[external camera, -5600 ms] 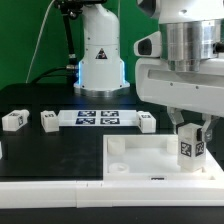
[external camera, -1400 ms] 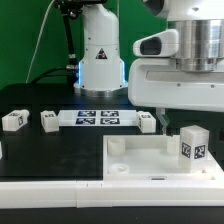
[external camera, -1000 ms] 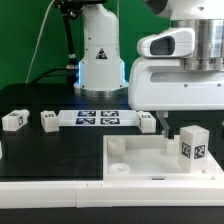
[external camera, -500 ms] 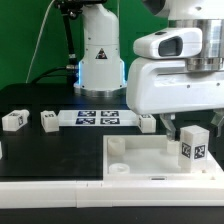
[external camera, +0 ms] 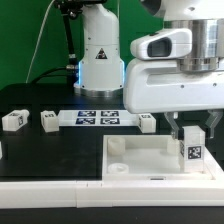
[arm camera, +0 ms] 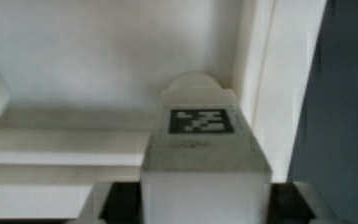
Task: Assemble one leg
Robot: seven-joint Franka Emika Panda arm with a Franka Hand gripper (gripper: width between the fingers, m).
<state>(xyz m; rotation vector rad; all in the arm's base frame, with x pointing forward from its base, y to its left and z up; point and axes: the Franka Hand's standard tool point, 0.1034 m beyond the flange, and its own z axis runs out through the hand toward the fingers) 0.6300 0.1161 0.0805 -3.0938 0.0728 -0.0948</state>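
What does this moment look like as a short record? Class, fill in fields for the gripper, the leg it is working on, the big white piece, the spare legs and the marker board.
gripper: lowered over the standing leg, one of its fingers on each side; they press it
leg: upright at a corner of the tray, tag facing the exterior camera
tray: white, rimmed, lying flat on the black table
spare legs: three lying in a row
marker board: flat, between the spare legs
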